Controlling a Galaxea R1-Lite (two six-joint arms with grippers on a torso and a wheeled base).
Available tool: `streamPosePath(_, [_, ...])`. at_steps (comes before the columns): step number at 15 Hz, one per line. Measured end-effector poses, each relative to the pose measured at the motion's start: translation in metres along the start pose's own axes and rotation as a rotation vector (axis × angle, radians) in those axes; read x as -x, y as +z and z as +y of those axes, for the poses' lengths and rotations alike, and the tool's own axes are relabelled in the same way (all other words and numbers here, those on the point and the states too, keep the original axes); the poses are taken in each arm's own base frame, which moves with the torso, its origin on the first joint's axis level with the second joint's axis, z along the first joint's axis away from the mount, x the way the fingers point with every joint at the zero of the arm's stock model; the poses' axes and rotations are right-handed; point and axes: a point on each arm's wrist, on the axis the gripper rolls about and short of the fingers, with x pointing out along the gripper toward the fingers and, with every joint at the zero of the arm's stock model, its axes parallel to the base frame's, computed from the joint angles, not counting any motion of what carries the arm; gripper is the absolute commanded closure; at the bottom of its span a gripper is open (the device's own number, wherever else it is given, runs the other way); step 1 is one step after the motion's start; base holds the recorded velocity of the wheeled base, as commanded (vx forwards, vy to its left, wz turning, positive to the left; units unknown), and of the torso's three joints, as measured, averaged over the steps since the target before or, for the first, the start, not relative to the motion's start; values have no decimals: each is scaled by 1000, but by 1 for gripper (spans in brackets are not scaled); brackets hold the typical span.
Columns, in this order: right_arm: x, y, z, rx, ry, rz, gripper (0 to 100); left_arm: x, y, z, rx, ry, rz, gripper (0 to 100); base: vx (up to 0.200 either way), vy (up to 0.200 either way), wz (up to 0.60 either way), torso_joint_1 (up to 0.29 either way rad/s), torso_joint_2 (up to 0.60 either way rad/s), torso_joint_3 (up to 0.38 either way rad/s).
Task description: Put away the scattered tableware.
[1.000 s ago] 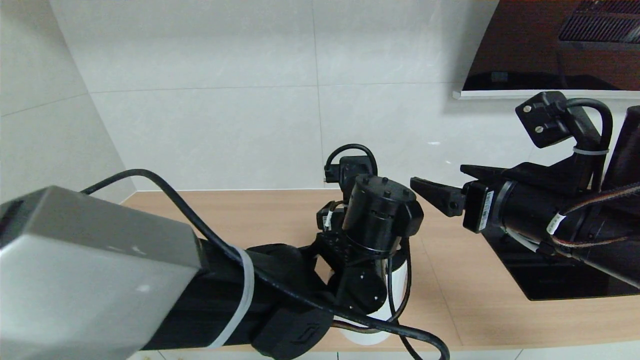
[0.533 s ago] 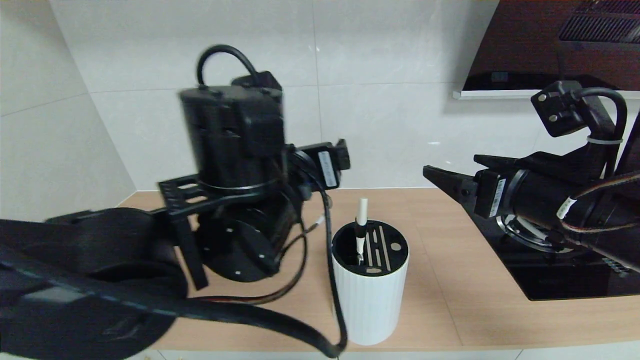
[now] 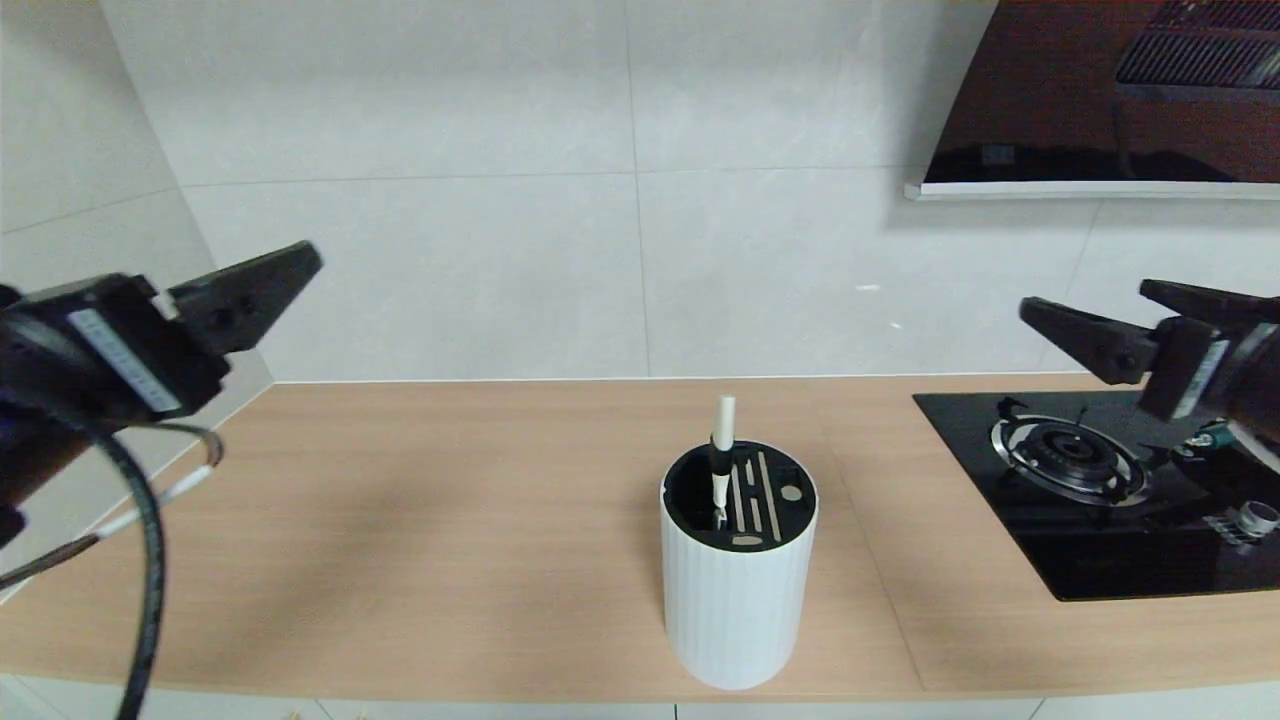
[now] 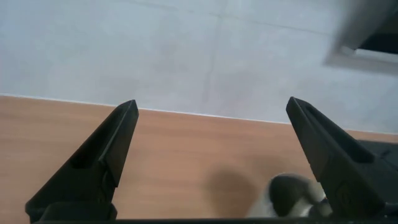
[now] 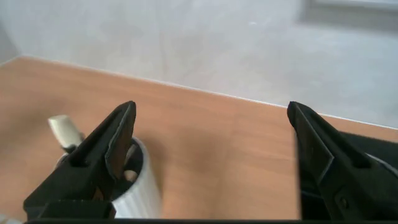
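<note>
- Left fingers [image 4: 99,162] stand wide apart with nothing between them. The arm is raised at the robot's left side, its tips pointing forward and slightly up toward the tiled wall [image 3: 640,250].
- Right fingers [image 3: 1085,340] are also spread and hold nothing. That arm is held roughly level at the robot's right, its tips aimed inward.
- Holder [image 3: 738,600], a white ribbed cylinder with a black slotted top, stands upright on the tabletop [image 3: 450,500]. It is lower than both pairs of fingers, between them and well apart from each.
- Utensil [image 3: 722,430] with a white handle stands upright in one slot of the holder, its handle end rising above the rim. It touches neither pair of fingers.
- Stove [image 3: 1080,520], black with a round burner, is set into the tabletop below the right fingers and beside the holder, not touching it.
</note>
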Motion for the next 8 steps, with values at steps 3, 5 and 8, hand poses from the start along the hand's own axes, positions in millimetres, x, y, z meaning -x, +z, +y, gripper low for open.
streamPosePath(3, [60,1,-20,5,-61,-79,0,56,7,45,-31,62,-37,0,0,0,0,0,0,0])
streamPosePath(5, [112,-7,-29,19,-100,-124,0,103,2,73,-41,101,-85,0,0,0,0,0,0,0])
streamPosePath(8, [184,-36,-34,44,-181,-129,0,165,-23,96,-86,148,-161,0,0,0,0,0,0,0])
